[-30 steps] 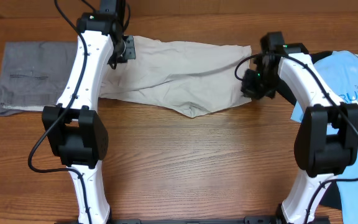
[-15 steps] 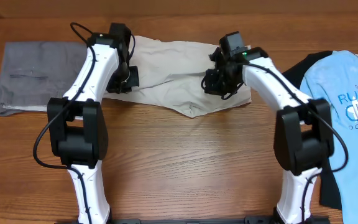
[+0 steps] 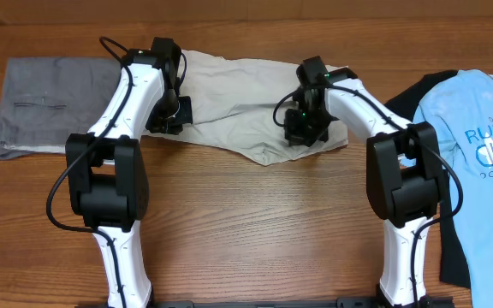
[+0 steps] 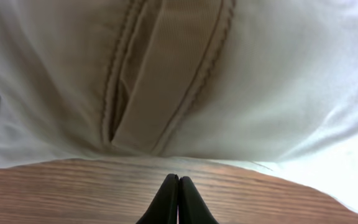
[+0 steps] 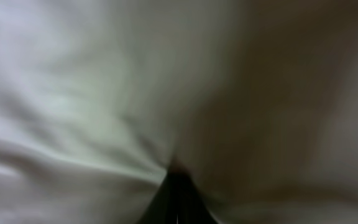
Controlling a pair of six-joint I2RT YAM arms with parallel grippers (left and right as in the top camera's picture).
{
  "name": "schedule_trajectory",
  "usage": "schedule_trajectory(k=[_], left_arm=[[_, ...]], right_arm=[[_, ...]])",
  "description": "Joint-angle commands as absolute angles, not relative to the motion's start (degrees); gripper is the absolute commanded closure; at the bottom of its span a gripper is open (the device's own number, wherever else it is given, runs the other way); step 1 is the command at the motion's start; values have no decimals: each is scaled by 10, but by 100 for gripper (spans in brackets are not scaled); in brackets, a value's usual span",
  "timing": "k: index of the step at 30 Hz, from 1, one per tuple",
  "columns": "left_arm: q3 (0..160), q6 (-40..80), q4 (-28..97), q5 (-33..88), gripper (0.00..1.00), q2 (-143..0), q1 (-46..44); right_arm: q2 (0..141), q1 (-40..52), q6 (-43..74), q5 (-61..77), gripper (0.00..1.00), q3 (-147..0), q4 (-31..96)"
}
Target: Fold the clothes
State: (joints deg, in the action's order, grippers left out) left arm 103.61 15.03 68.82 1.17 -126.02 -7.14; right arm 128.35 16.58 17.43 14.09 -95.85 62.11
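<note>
From above, the beige trousers (image 3: 246,94) lay bunched across the far middle of the wooden table (image 3: 255,231). They were right up against the folded grey trousers (image 3: 45,103) at the far left. The light blue T-shirt (image 3: 469,137) at the right lay over a dark garment (image 3: 452,257). That view placed the left claw (image 3: 176,113) at the near edge of the beige cloth's left end. It placed the right claw (image 3: 305,130) down on the cloth's right part, close to its near edge. The wrists covered the fingertips there, so the overhead picture alone did not tell how either claw stood.

The left wrist camera settled it for that side. The two dark fingers (image 4: 169,202) were pressed together with no gap, their tips over bare wood just short of the cloth's edge, and no fabric showed between them. Only this view showed the stitched slit pocket (image 4: 145,81), running lengthways just beyond the tips.

The right wrist camera was blurred and showed no table. Beige cloth filled it, pale on the left and shadowed on the right. Creases ran down into the dark tips of the claw, which were closed and appeared to pinch the fabric. No seam or pocket could be made out there.
</note>
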Motion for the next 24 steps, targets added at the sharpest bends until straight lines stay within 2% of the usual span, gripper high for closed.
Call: schedule_trajectory(k=[1,7,14,17,22,24], left_arm=[[1032,158,692,54,96,-1254,-72],[1036,158,686,88,96,-1217,-81],[1040,179,690,71,96,-1065,-70],[1040,180,704,68,92,-1029,-69],[1037,173,752,39,73,-1041,-69],[1032,154,764,41,69,-1060,-67]], right_arm=[[1321,127,212,-43,96,-928,667],[1321,70,212,-85,96,-928,691],[1321,4,193,-85,96,-928,696],[1321,-14,193,-74,96,-928,695],[1321,-20,193,-59,96,-928,695],[1321,-17,193,-59,96,-928,695]])
